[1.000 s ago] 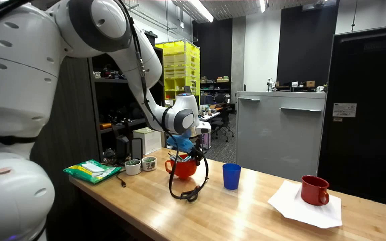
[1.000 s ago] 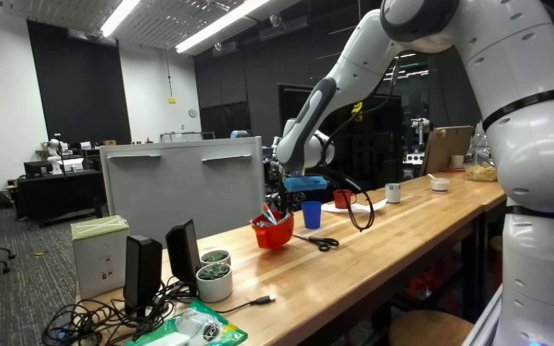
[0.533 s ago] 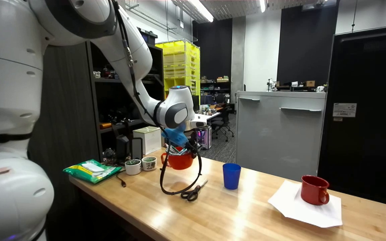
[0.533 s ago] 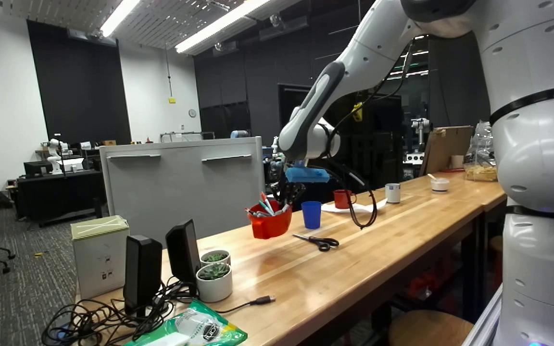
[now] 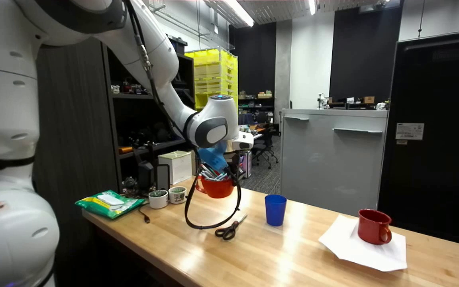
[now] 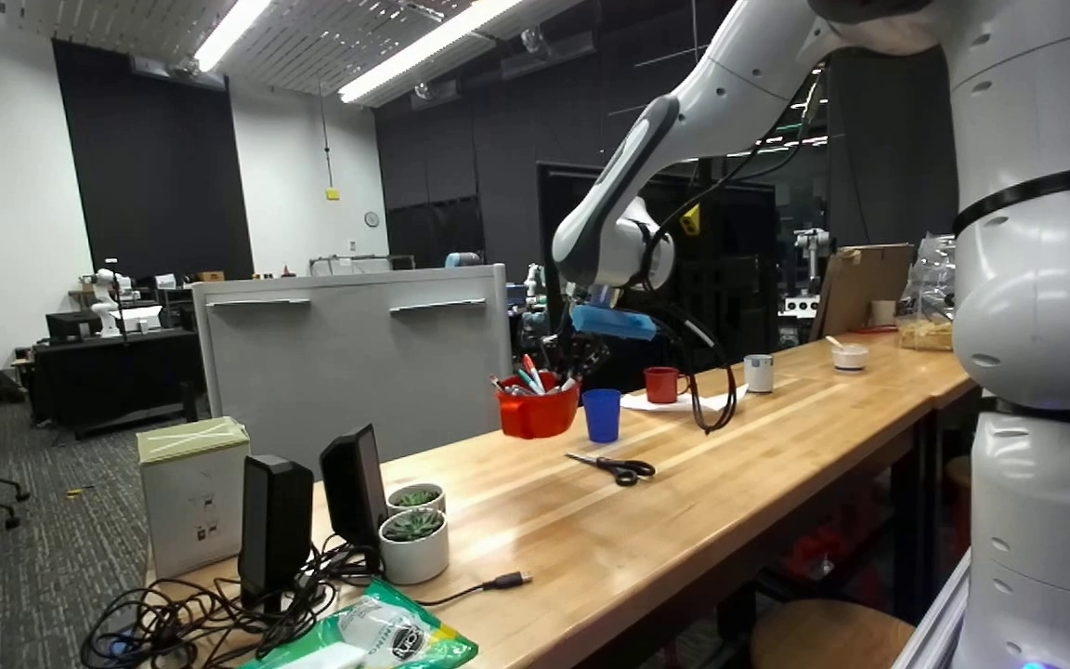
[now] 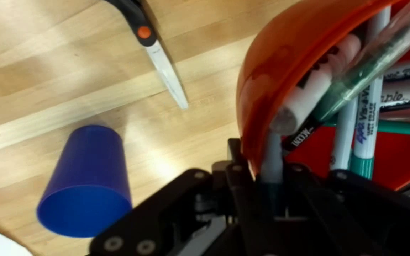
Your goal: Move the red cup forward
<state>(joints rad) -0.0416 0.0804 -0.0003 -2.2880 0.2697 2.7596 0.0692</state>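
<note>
Both exterior views look across the table; the wrist view, close, downward.

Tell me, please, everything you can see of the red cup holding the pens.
The red cup is wide and bowl-shaped, with a smooth, glossy wall and a loop handle at its side; whether plastic or ceramic, I cannot tell. Pens and markers lean inside, some poking out at the top. Roughly upright, it hangs above the wooden table, apart from the blue tumbler, with the gripper shut on its wall near the top.
</note>
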